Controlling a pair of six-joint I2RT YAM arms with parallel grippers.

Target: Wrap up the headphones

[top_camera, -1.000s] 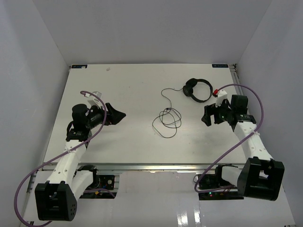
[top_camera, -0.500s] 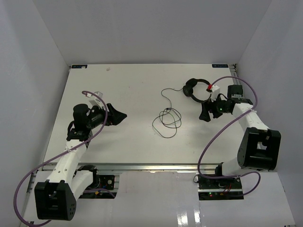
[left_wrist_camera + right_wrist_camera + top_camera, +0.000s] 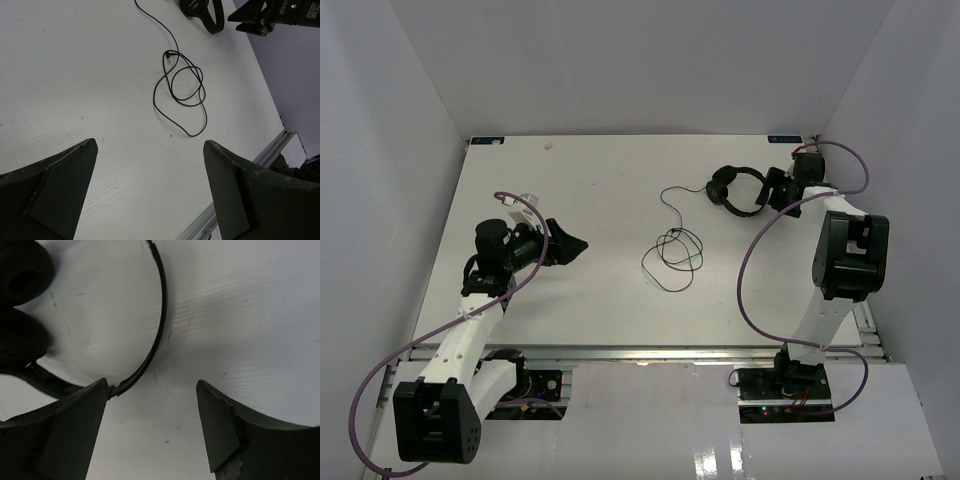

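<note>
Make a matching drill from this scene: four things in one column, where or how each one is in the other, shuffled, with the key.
Things
1. headphones
2. cable
3. left gripper
4. right gripper

Places and states
A. open, right beside the thin headband
B. lying in loose loops in the middle of the table
C. open, over bare table on the left side
D. resting near the far right corner

Pairs: 1-D, 2-B, 3-C, 4-A

The black headphones [image 3: 737, 190] lie flat at the far right of the tabletop [image 3: 570, 190]. The two round earcups [image 3: 722, 186] are close together, and the thin headband [image 3: 161, 305] arches to the right. The thin black cable [image 3: 673, 252] runs left and nearer and ends in loose loops near the centre.
</note>
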